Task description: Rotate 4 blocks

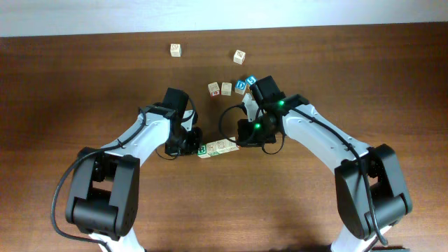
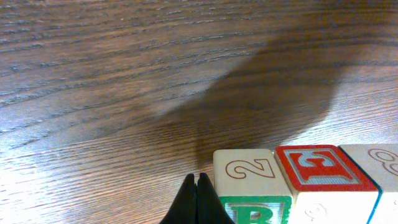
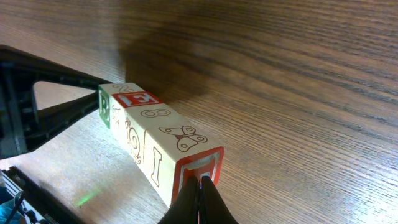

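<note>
I see the tabletop (image 1: 364,63) as dark, grainy wood, slightly glossy; the blocks (image 3: 163,140) are pale, smooth wood.

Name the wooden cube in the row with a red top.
The red "E" wooden cube, beside the green "B" cube; other tops are pale.

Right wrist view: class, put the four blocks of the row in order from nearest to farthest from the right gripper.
1. Butterfly-topped block: near end of the row, right at the shut right gripper.
2. Block with 8 on top: next along.
3. Red E block: third.
4. Green B block: far end, at the left of the view.
</note>
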`<state>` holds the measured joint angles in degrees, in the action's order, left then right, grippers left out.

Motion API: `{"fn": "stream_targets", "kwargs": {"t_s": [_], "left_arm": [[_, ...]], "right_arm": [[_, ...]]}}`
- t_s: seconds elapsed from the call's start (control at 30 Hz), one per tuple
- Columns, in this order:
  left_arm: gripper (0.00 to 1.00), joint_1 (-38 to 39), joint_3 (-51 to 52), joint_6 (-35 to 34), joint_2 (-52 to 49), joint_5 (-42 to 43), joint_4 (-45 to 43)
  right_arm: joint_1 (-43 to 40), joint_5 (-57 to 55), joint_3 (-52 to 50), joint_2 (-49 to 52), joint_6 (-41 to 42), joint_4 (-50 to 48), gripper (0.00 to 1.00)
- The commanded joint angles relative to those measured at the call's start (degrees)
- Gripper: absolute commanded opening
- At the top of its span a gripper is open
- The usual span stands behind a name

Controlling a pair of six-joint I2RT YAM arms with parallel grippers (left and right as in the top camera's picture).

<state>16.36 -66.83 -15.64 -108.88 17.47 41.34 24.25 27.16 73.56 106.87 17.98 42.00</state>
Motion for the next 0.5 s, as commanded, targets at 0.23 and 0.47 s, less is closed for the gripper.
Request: {"fn": "stream_targets", "kwargs": {"t_s": [0.23,0.47], "left_arm": [[0.00,1.92,0.00,-0.11,-0.09,9.14,-0.83],[0.00,1.92,0.00,-0.11,-0.09,9.14,-0.83]], "right_arm": [[6.40,6.69,3.19,-0.79,0.07,-0.85,0.04],[8.48,5.18,3.67,-0.76,0.96,-1.09,0.05]]}}
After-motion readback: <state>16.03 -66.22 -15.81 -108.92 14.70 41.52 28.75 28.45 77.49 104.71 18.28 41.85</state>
